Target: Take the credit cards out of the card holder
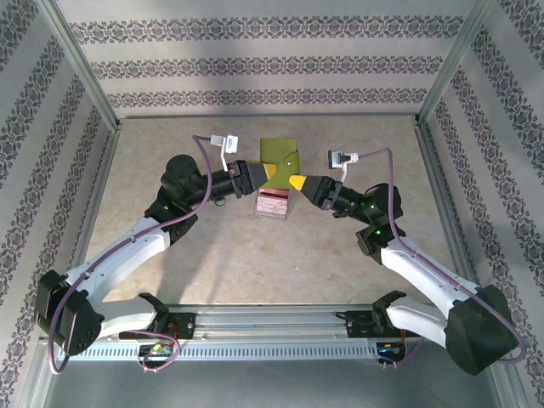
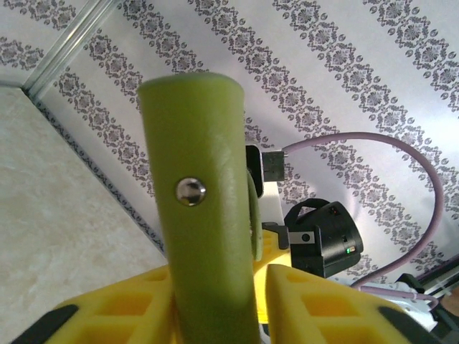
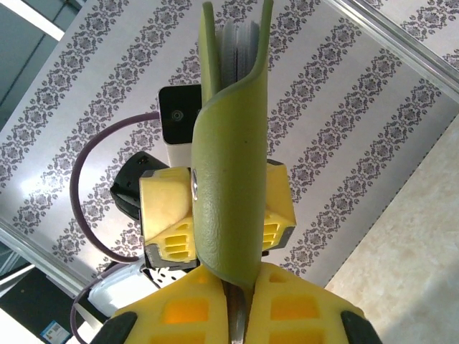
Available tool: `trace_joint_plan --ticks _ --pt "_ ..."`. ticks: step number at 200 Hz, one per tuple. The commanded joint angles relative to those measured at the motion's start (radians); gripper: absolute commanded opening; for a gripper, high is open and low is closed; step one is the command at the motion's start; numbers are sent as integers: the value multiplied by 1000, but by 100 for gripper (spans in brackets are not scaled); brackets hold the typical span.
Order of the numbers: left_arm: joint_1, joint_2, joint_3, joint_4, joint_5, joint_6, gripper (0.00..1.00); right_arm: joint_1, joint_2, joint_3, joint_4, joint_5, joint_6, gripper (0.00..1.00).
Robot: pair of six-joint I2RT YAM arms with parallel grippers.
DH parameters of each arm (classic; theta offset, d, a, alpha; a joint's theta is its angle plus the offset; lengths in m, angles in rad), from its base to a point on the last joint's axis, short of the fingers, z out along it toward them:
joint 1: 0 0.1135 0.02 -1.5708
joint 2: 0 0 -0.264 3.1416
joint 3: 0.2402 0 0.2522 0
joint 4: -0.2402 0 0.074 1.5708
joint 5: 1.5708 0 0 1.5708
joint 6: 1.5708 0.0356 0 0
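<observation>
The olive-green card holder is held up above the table's middle between both grippers. My left gripper comes at it from the left. Its yellow fingers are on both sides of the whole holder, which carries a metal snap. My right gripper comes from the right and is shut on the holder's thin lower edge. In the right wrist view the left gripper flanks the holder. Pale thin layers show between the two flaps; whether they are credit cards or pockets I cannot tell.
A clear plastic tray with red-and-white contents sits on the beige table just below the grippers. Patterned walls and metal frame posts enclose the table on three sides.
</observation>
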Motion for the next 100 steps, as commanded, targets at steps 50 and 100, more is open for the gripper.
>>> trace_joint_plan --ticks 50,100 --pt "-12 -27 7 2 -48 38 12 10 -6 12 19 29 -43 18" --pt "-24 -87 19 -328 -219 216 0 -20 -105 -12 -337 124 -215 57"
